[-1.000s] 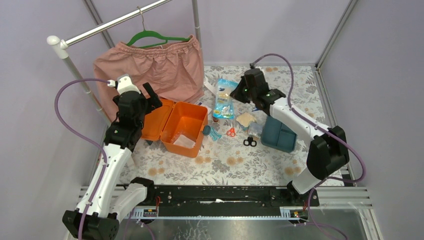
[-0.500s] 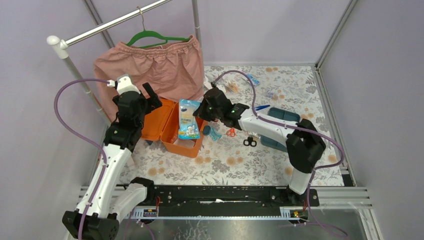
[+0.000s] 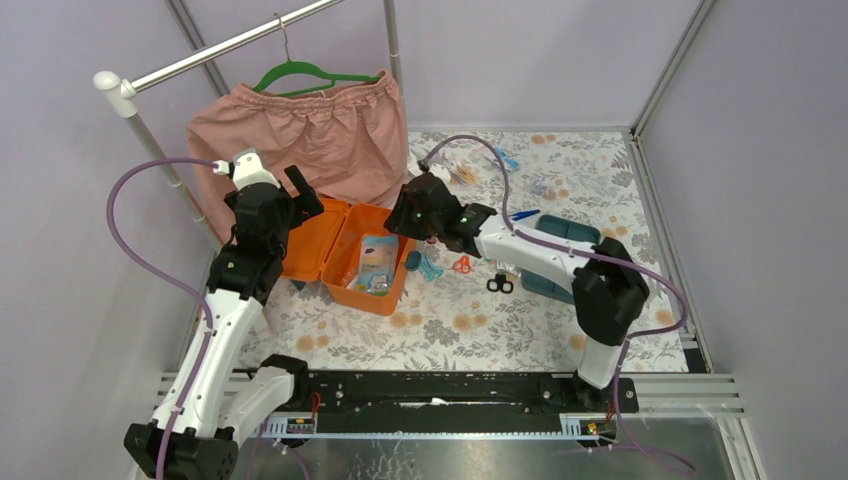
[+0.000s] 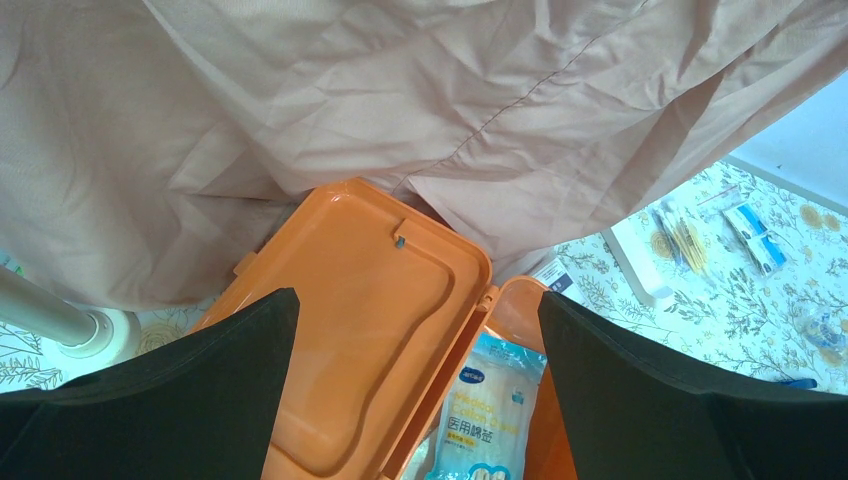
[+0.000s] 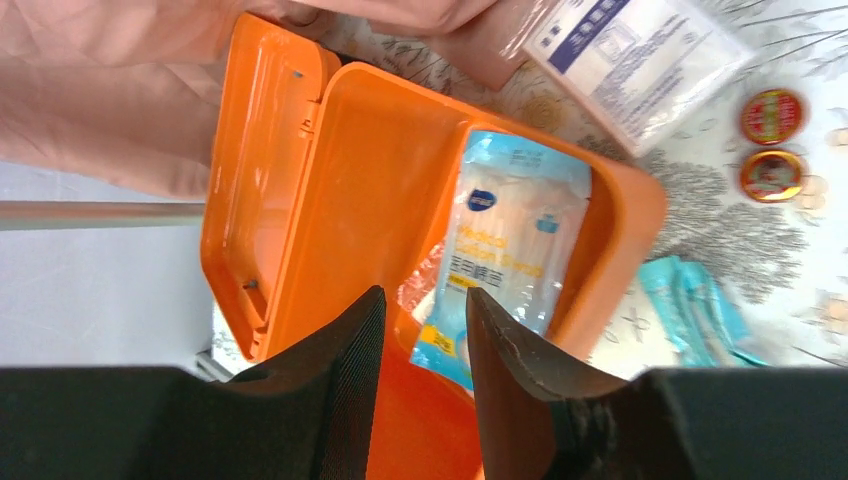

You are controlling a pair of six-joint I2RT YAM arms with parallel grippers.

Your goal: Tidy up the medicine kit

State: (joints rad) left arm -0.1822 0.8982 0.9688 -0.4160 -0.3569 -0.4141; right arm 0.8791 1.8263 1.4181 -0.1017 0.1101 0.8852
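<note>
The medicine kit (image 3: 347, 245) stands open on the left half of the flowered counter (image 3: 450, 325). It is an orange box with its lid (image 3: 312, 238) thrown back toward the pink cloth (image 3: 320, 140) that hangs from the rail. Its dark teal tray (image 3: 548, 286) sits well apart to the right, partly hidden under the right arm.

A blue and white packet (image 3: 377, 262) lies inside the box. It leans a little against the wall on the side where the loose things are.

The right fingers (image 5: 345, 380) hang over the box, parted by a narrow gap. From the overhead view the packet looks free of them, so I take them to be holding nothing.

The left fingers (image 4: 200, 390) are spread as wide as they go above the lid, close under the cloth, with nothing between them.

To my eye the step in hand is dropping that packet into the box, and it looks as good as done.

Plenty is left out on the counter:
- orange scissors (image 3: 461, 264)
- black scissors (image 3: 499, 284)
- a light teal bundle (image 3: 425, 266) just beside the box
- a flat white pack (image 5: 640, 55)
- two small round tins (image 5: 772, 145)

The next move, I'd say, calls for the right arm to rise straight up clear of the box rim. It should then swing back for one of those loose pieces.

The packet may also want nudging flat. Later the tray has to sit in the box and the lid has to shut over it, and a tilted packet could get in the way
</note>
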